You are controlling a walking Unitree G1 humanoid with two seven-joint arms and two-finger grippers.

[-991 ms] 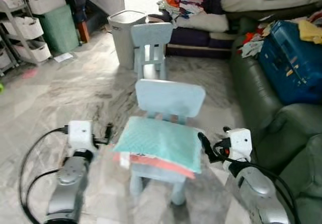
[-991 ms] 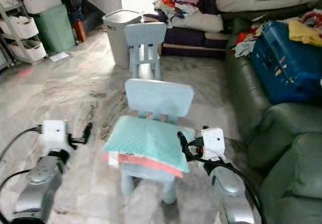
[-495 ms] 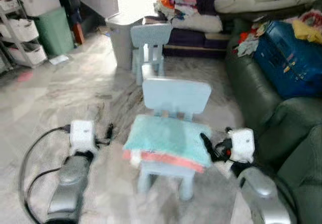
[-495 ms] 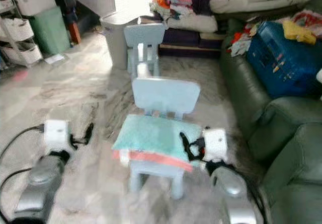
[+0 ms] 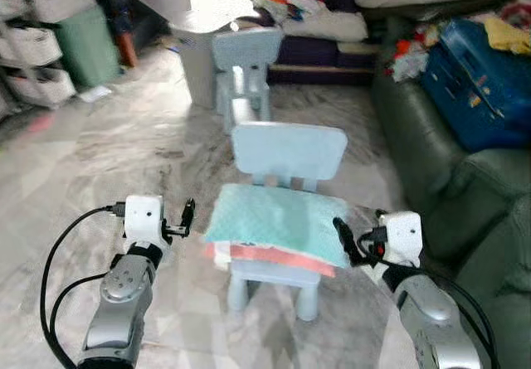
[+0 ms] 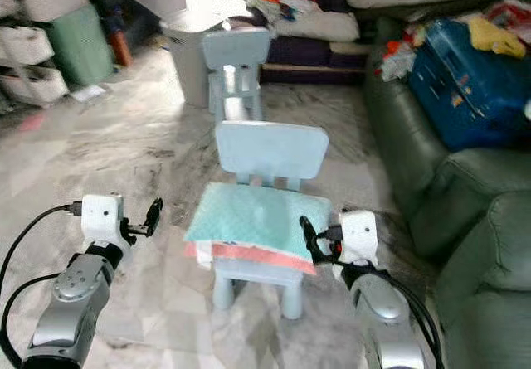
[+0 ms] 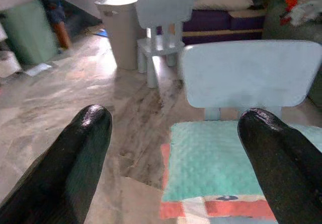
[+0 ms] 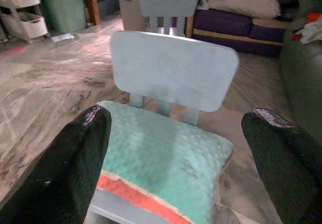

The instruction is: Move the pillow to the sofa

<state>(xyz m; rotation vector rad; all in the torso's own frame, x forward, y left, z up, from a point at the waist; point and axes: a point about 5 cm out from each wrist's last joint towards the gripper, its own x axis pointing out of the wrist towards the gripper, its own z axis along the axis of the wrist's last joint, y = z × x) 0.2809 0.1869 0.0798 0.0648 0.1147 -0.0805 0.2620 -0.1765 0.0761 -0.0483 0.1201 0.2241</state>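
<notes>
No writing is legible anywhere. The teal pillow (image 5: 278,226) lies on the near small blue chair (image 5: 289,155), covering its seat. The left gripper (image 5: 187,216) and the right gripper (image 5: 340,235) flank it, fingers spread. The green sofa (image 5: 431,166), right, is cut off.

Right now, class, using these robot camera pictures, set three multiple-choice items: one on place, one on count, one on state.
1. Where does the pillow lie?
A. on the floor
B. on the near chair
C. on the sofa

2. How many small pale blue chairs stand in view?
A. one
B. two
C. four

3. How are the right gripper jaws?
A. open, apart from the pillow
B. shut on the pillow
C. shut on a chair leg

Key: 1 B, it covers that seat; 2 B, a far chair stands behind; 3 A, both fingers spread wide.
</notes>
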